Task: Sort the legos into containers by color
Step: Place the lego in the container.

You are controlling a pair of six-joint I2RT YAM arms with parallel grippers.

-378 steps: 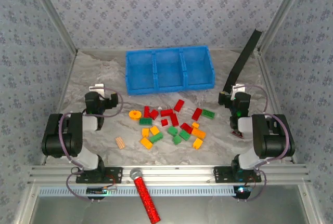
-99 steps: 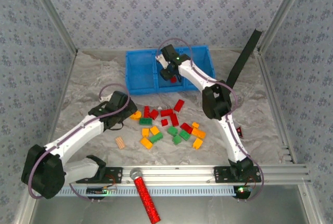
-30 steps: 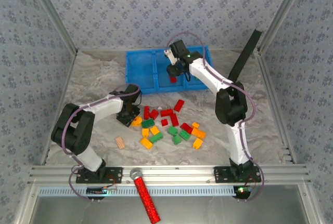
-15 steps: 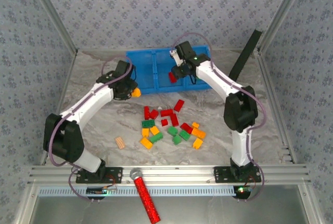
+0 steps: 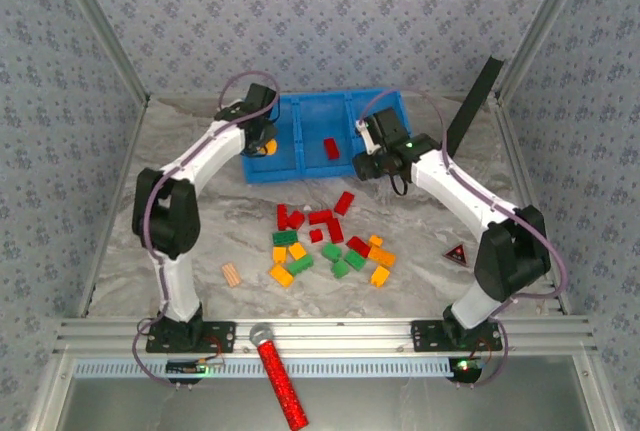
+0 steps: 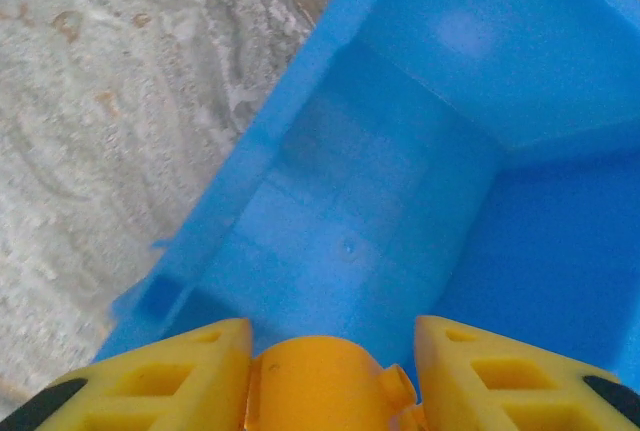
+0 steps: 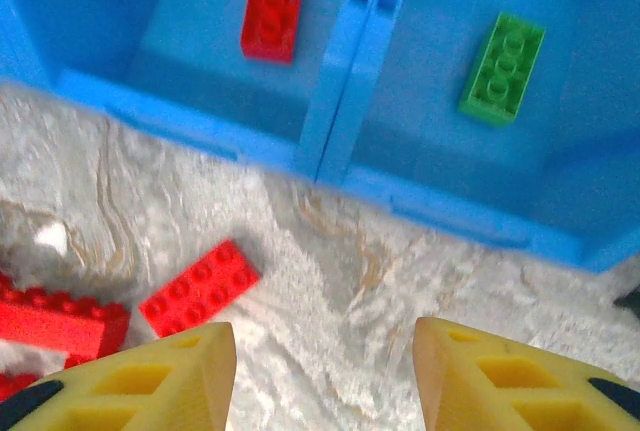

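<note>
one round yellow piece (image 6: 325, 391) sat clamped in the left end effector (image 6: 330, 376) above the left compartment of the blue tray (image 6: 300, 141), near its front wall; released there, it might clip the rim and roll onto the bench (image 5: 180, 211). the right end effector (image 7: 325, 371) hung parted, empty, near the loose legos (image 5: 330, 246); nothing blocked the drop.

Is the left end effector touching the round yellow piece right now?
Touching. The left wrist view shows the round yellow piece wedged between the left end effector's fingers.
</note>
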